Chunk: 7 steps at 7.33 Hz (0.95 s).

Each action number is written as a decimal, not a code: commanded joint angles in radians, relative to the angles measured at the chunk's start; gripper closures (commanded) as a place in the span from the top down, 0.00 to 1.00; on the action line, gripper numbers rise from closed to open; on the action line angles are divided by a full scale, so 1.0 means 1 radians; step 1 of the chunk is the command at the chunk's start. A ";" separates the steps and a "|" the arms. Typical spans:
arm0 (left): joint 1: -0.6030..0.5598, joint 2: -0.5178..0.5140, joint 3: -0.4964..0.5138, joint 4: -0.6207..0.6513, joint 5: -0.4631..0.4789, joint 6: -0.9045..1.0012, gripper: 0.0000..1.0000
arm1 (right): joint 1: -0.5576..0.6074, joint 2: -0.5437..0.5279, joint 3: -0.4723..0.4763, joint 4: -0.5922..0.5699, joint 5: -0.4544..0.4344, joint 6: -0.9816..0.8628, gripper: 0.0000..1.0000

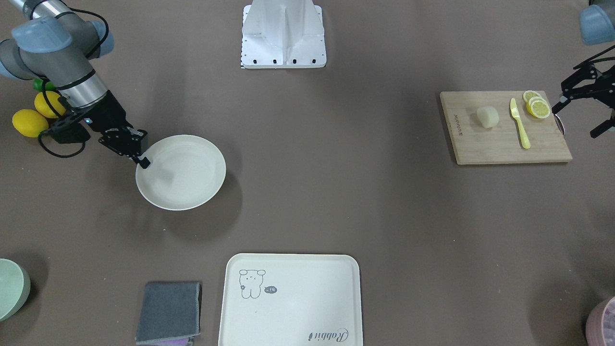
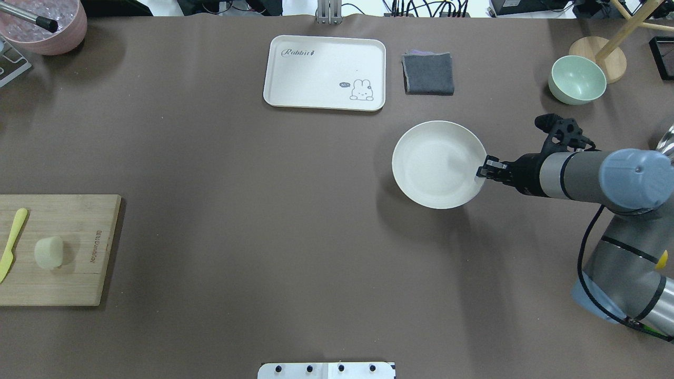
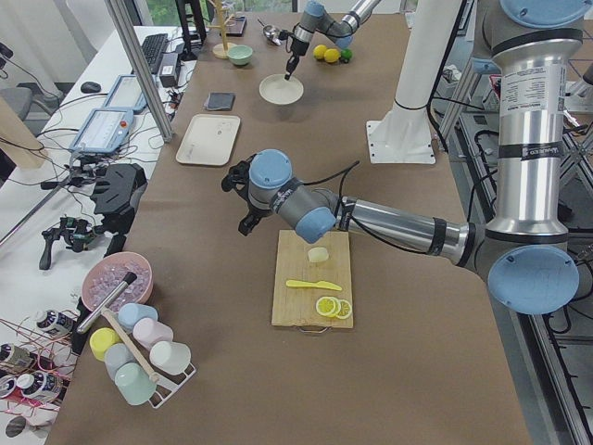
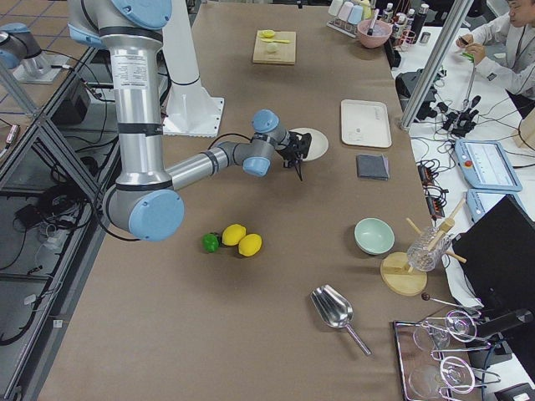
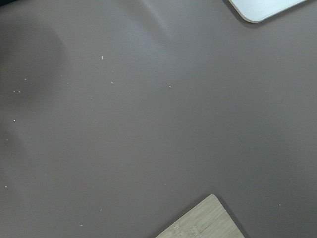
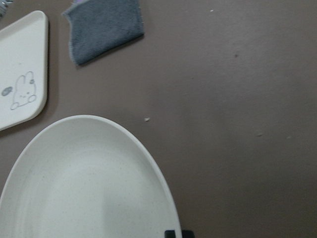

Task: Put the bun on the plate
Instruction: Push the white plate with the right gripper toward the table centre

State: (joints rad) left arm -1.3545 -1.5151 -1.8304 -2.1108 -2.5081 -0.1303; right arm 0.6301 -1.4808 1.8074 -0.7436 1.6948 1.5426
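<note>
The bun [image 1: 487, 117] is a small pale lump that sits on a wooden cutting board [image 1: 499, 146] on the left arm's side, and also shows in the overhead view [image 2: 49, 252]. My left gripper [image 1: 576, 120] hovers open beside the board's outer edge, apart from the bun. The round cream plate [image 1: 192, 182] is held up above the table far across on the other side. My right gripper [image 1: 143, 162] is shut on the plate's rim [image 2: 463, 197]. Two black fingertips show at that rim in the right wrist view.
A yellow knife [image 1: 520, 124] and lemon slices [image 1: 537, 105] share the board. A cartoon tray [image 1: 290, 300], grey cloth [image 1: 169, 311] and green bowl [image 2: 576, 80] lie on the table's far side. Two lemons [image 1: 30, 122] sit behind the right arm.
</note>
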 commanded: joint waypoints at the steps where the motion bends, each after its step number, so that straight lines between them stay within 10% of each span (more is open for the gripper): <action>1: 0.000 0.000 0.002 0.000 -0.003 0.000 0.98 | -0.157 0.120 0.000 -0.064 -0.189 0.043 0.00; 6: 0.000 0.003 0.002 0.002 -0.003 -0.002 0.98 | -0.337 0.411 -0.127 -0.290 -0.366 0.095 0.00; 7: 0.000 0.000 0.002 0.000 -0.003 -0.030 0.98 | -0.339 0.433 -0.154 -0.287 -0.369 0.100 0.17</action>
State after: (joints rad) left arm -1.3545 -1.5134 -1.8278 -2.1095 -2.5111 -0.1382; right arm 0.3037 -1.0930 1.7020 -1.0295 1.3455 1.6312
